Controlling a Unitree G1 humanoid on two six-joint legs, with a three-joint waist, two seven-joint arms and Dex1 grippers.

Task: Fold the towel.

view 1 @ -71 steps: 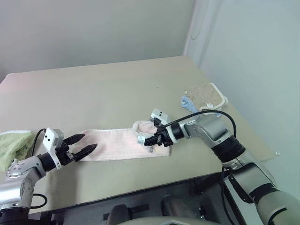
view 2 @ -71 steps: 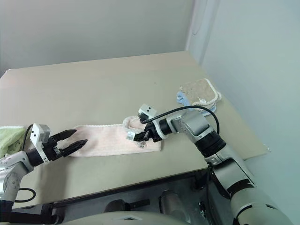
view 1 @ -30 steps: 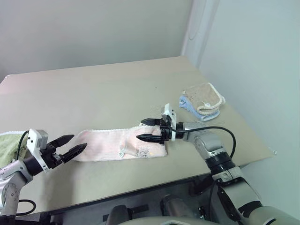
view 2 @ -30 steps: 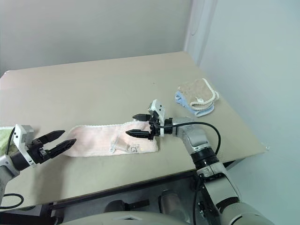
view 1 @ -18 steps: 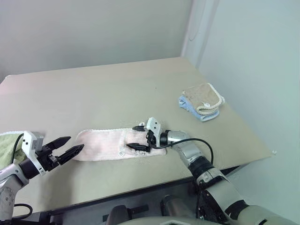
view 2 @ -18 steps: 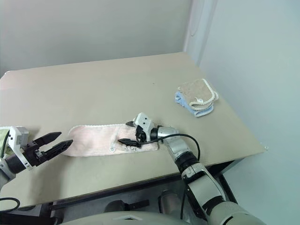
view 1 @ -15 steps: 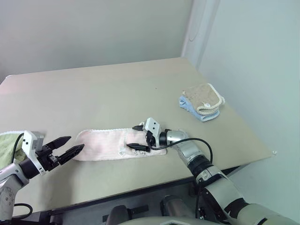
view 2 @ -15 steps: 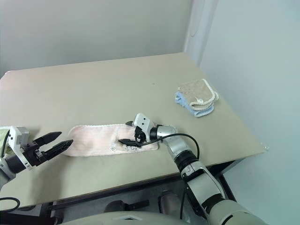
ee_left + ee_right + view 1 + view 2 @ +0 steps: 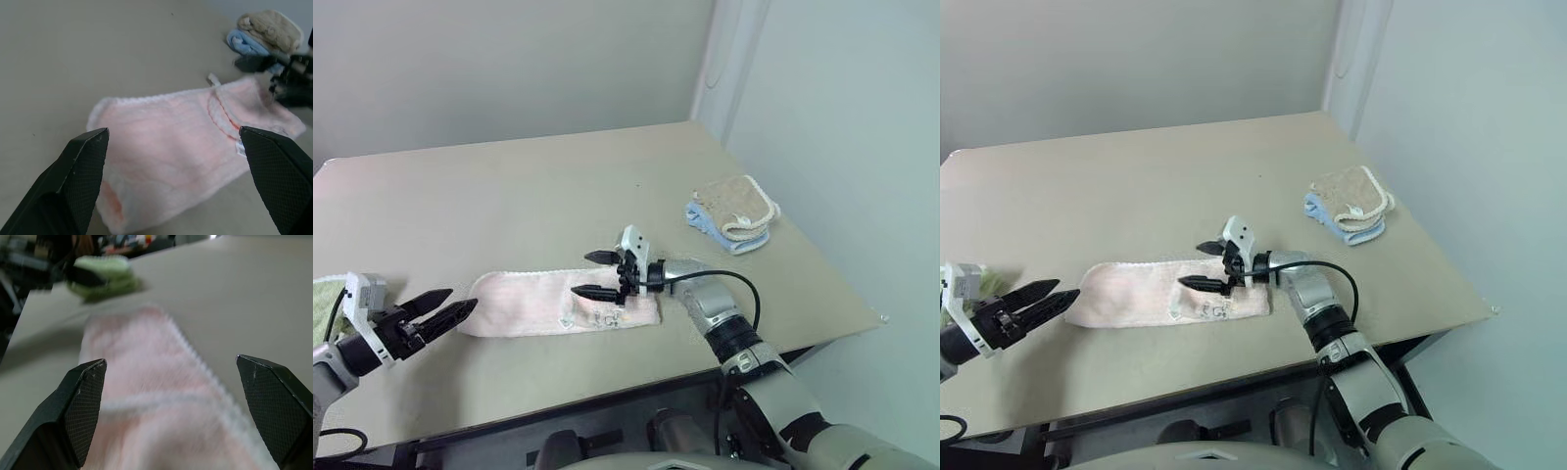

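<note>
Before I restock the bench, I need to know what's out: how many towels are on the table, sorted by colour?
Pale pink towel: 1
Tan towel: 1
Blue towel: 1
Light green towel: 1
Total: 4

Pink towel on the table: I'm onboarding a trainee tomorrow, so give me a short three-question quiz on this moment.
1. True or false: the right gripper is shut on the pink towel.
2. What lies under the tan towel? A) blue towel B) green towel C) nothing
3. Fill in: the left gripper, jaws open, sits off the towel's ___ end.

Key: 1 false, its jaws are open above the towel; 2 A, blue towel; 3 left.
</note>
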